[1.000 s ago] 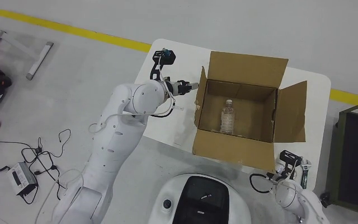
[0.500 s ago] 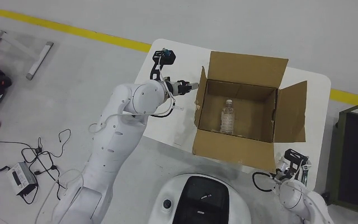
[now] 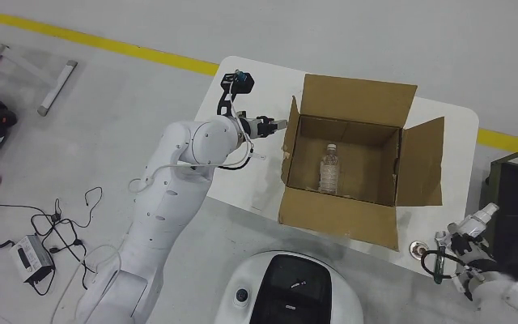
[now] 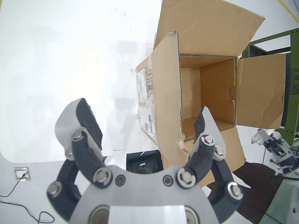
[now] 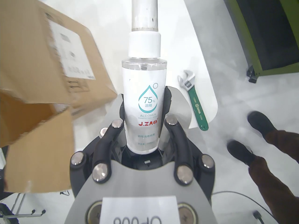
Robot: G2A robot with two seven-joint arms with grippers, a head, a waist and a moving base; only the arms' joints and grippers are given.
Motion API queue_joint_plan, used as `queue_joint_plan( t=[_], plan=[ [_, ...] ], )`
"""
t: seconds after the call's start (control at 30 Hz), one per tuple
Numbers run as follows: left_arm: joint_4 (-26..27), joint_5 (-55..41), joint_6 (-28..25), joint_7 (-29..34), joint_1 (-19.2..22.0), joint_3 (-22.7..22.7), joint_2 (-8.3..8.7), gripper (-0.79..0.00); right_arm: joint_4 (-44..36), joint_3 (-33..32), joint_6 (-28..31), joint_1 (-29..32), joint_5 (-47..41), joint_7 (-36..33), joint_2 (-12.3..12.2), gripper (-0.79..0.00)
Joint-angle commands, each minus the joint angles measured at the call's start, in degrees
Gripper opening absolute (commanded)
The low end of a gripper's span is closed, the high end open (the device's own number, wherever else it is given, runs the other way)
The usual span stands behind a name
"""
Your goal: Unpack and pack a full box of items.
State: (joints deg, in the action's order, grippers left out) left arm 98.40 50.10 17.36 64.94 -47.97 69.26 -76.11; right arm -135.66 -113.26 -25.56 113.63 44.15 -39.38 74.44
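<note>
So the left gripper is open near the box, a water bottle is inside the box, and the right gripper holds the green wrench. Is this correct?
One part is wrong: the right gripper holds the spray bottle, not the green wrench, which lies on the table. The right wrist view shows this. The left gripper is open near the box, and a water bottle is inside it.

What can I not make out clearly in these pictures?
Top view: the small round object near the edge of the table is too small to identify.
Left wrist view: the torn side flap hides most of the inside of the cardboard box.
Right wrist view: the right gripper hides part of the sides of the spray bottle; the box's label is blurred.
</note>
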Motion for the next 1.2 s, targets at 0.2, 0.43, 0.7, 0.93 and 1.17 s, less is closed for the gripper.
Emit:
queue_joint_plan(
  t=[0.2, 0.43, 0.7, 0.93, 1.17],
  plan=[
    [0.00, 0.00, 0.00, 0.00, 0.00, 0.00, 0.00, 0.000, 1.02, -5.70, 16.06, -6.83, -2.78, -1.07, -1.31, -0.785],
    [0.00, 0.00, 0.00, 0.00, 0.00, 0.00, 0.00, 0.000, 1.02, -2.27, 18.25, -15.31, -2.99, -5.28, -2.37, -0.785],
    [0.00, 0.00, 0.00, 0.00, 0.00, 0.00, 0.00, 0.000, 1.02, 8.95, 17.74, -21.41, 0.68, -8.71, -2.99, -0.785],
    [0.22, -0.02, -0.29, -3.22, -0.99, 0.68, 0.06, 0.000, 1.02, 23.08, 10.50, -24.24, 11.27, -10.70, -2.87, -0.785],
    [0.43, 2.49, 5.35, -13.19, -2.89, 4.58, 0.24, 0.000, 1.02, 30.12, 2.75, -23.73, 21.46, -14.80, -2.71, -0.785]
  ],
)
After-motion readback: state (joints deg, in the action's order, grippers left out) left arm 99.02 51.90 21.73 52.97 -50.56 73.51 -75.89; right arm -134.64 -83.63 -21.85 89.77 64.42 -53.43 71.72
